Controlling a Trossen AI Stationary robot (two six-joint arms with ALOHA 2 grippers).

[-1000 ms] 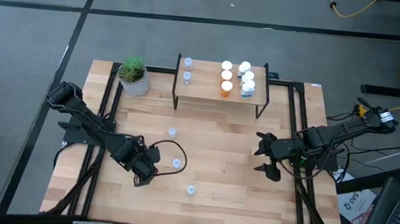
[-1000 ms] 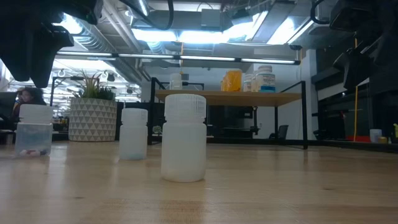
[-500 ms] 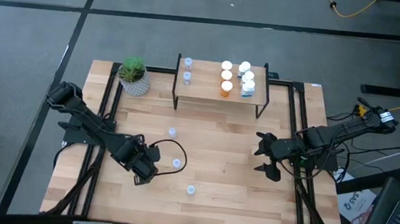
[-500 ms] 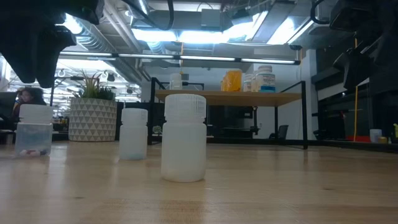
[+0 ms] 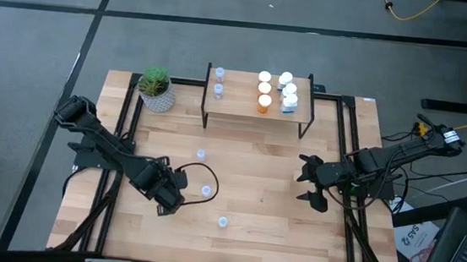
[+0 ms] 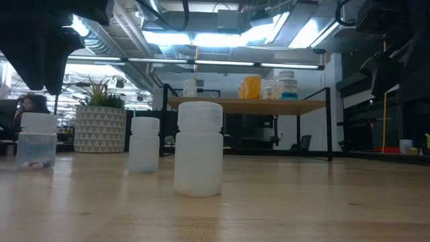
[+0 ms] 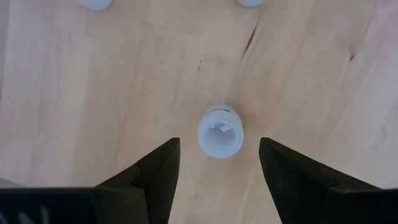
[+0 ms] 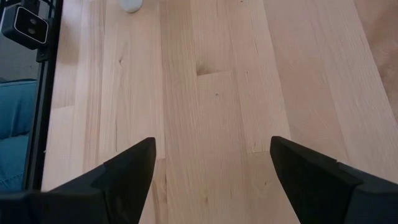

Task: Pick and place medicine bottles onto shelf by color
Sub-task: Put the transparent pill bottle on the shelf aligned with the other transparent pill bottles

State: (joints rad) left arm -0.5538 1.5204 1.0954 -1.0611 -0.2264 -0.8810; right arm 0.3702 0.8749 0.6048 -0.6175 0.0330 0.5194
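the low light-wood shelf on thin black legs stands at the far middle of the pale wooden tabletop. on its board, two small pale clear bottles sit at the left end, one behind the other. toward the right end stand orange bottles with white caps and, just beside them, slightly bigger white bottles. in the low view the orange bottle and a white labelled bottle show on the board; what is inside them cannot be told.

four more small pale bottles stand upright on the tabletop, apart from one another: one nearest the shelf, one in the middle, one nearest the front edge and one under the left tool. in the low view the closest translucent bottle looks cloudy, and a clear square-shouldered one has something small and dark at its bottom.

a green plant in a white patterned pot stands left of the shelf.

the left tool reaches in from the left side, low over the tabletop, its fingers part open and holding nothing. in the left wrist view the pale bottle under the tool sits just ahead of the two dark fingers, lined up with the gap and untouched.

the right tool waits over the right side of the tabletop, fingers wide apart and empty, well apart from every bottle.
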